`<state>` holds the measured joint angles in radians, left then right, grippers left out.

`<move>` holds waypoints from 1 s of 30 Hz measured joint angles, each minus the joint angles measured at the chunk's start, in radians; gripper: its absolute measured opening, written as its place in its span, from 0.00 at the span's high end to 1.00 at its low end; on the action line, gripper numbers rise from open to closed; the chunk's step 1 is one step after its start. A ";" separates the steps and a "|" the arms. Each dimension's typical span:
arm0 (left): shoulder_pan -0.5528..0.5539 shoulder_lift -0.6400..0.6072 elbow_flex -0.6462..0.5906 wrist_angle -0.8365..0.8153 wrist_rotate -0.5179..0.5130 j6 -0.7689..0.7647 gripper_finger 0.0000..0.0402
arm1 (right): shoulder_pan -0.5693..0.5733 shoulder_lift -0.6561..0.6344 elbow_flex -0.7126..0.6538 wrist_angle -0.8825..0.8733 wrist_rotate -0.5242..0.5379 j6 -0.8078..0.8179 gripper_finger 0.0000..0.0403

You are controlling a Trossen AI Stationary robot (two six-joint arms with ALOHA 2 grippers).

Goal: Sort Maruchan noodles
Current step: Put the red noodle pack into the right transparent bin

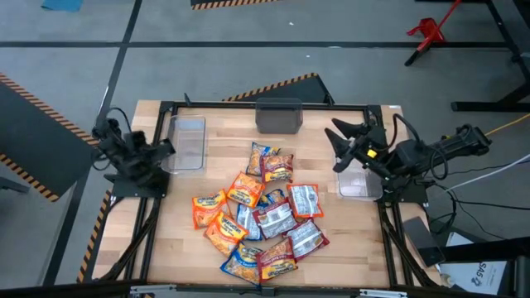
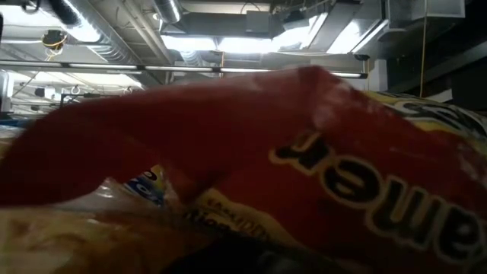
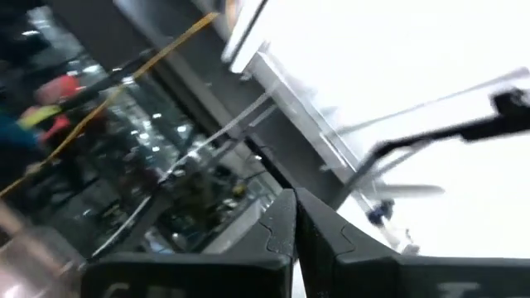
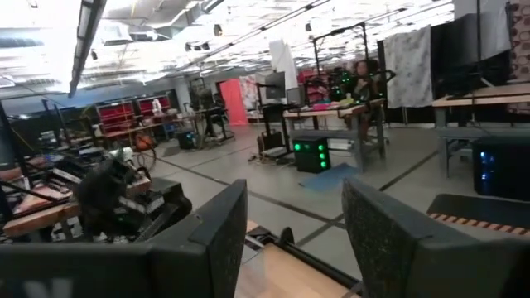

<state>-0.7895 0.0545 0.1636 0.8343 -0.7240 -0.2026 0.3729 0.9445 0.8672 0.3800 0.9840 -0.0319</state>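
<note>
The Maruchan noodles (image 1: pixel 261 215) lie in a loose overlapping pile on the middle of the wooden table: orange, red-and-silver and blue-and-yellow packets. One red packet (image 2: pixel 304 152) fills the low view from close up. My left gripper (image 1: pixel 168 150) is at the table's left edge beside a clear bin, raised and pointing away from the table, its fingers shut on nothing (image 3: pixel 296 197). My right gripper (image 1: pixel 336 144) is held above the table's right side, right of the pile, pointing toward the left arm, open and empty (image 4: pixel 294 203).
Three bins sit around the pile: one at the left (image 1: pixel 187 142), one at the far edge (image 1: pixel 279 115), one at the right (image 1: pixel 359 180) under my right arm. Bare wood lies between the pile and the bins. A black frame (image 1: pixel 248 106) borders the table.
</note>
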 joint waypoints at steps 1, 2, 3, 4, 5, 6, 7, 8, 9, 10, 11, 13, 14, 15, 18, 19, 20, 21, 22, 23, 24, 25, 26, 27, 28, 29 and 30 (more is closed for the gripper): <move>0.000 0.023 0.039 -0.010 0.015 0.041 0.97 | 0.000 0.009 0.012 0.000 0.000 0.000 0.54; 0.000 0.050 0.078 -0.013 0.032 0.086 0.96 | 0.000 0.018 0.025 -0.003 0.000 0.000 0.54; 0.000 0.082 0.119 -0.013 0.050 0.133 0.94 | 0.000 0.025 0.038 -0.015 0.000 0.000 0.54; 0.000 0.113 0.157 -0.016 0.071 0.188 0.92 | 0.000 0.033 0.048 -0.031 -0.001 0.001 0.52; 0.000 0.146 0.193 -0.018 0.092 0.241 0.90 | -0.001 0.043 0.061 -0.049 -0.004 0.005 0.50; 0.000 0.178 0.228 -0.019 0.113 0.293 0.87 | -0.002 0.053 0.072 -0.070 -0.008 0.016 0.48; 0.000 0.210 0.264 -0.023 0.132 0.346 0.85 | -0.009 0.064 0.084 -0.095 -0.008 0.035 0.45; 0.000 0.239 0.298 -0.032 0.155 0.397 0.82 | -0.019 0.078 0.100 -0.125 -0.013 0.061 0.42; 0.000 0.268 0.335 -0.046 0.186 0.443 0.80 | -0.031 0.094 0.115 -0.163 -0.028 0.088 0.38; 0.000 0.294 0.366 -0.061 0.223 0.486 0.77 | -0.044 0.109 0.130 -0.202 -0.049 0.112 0.34; 0.000 0.319 0.397 -0.079 0.255 0.528 0.75 | -0.058 0.129 0.145 -0.250 -0.070 0.136 0.30; 0.000 0.369 0.460 -0.124 0.297 0.602 0.70 | -0.093 0.180 0.186 -0.344 -0.126 0.178 0.23; 0.000 0.393 0.492 -0.157 0.304 0.629 0.68 | -0.112 0.209 0.210 -0.403 -0.158 0.187 0.19; 0.000 0.415 0.524 -0.198 0.303 0.646 0.65 | -0.128 0.239 0.236 -0.472 -0.185 0.194 0.17; 0.000 0.467 0.622 -0.348 0.293 0.657 0.59 | -0.181 0.349 0.332 -0.698 -0.282 0.224 0.11; 0.000 0.486 0.655 -0.394 0.281 0.656 0.56 | -0.200 0.391 0.367 -0.783 -0.310 0.236 0.10; 0.000 0.503 0.683 -0.438 0.261 0.656 0.54 | -0.219 0.434 0.404 -0.858 -0.340 0.249 0.09; 0.000 0.517 0.704 -0.481 0.232 0.655 0.52 | -0.239 0.475 0.438 -0.943 -0.376 0.267 0.09; 0.000 0.532 0.721 -0.519 0.205 0.650 0.50 | -0.259 0.515 0.471 -1.027 -0.415 0.278 0.09; 0.000 0.544 0.736 -0.538 0.183 0.640 0.48 | -0.277 0.559 0.502 -1.089 -0.456 0.287 0.09; 0.000 0.553 0.750 -0.555 0.162 0.633 0.46 | -0.289 0.601 0.530 -1.142 -0.491 0.290 0.10; 0.000 0.558 0.761 -0.574 0.138 0.631 0.44 | -0.299 0.639 0.550 -1.184 -0.523 0.290 0.10; 0.000 0.563 0.772 -0.586 0.118 0.625 0.42 | -0.307 0.677 0.564 -1.216 -0.548 0.285 0.10; 0.000 0.565 0.780 -0.590 0.100 0.622 0.41 | -0.311 0.712 0.572 -1.230 -0.565 0.272 0.10; 0.000 0.566 0.784 -0.596 0.084 0.617 0.39 | -0.310 0.745 0.575 -1.223 -0.582 0.256 0.10; 0.000 0.565 0.786 -0.598 0.069 0.616 0.38 | -0.309 0.777 0.575 -1.214 -0.593 0.238 0.10; 0.000 0.565 0.789 -0.597 0.059 0.616 0.37 | -0.307 0.807 0.575 -1.212 -0.596 0.225 0.10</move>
<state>-0.7895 0.6194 0.9523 0.2378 -0.6651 0.4129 0.0659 1.7510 1.4425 -0.8316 0.3885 0.1931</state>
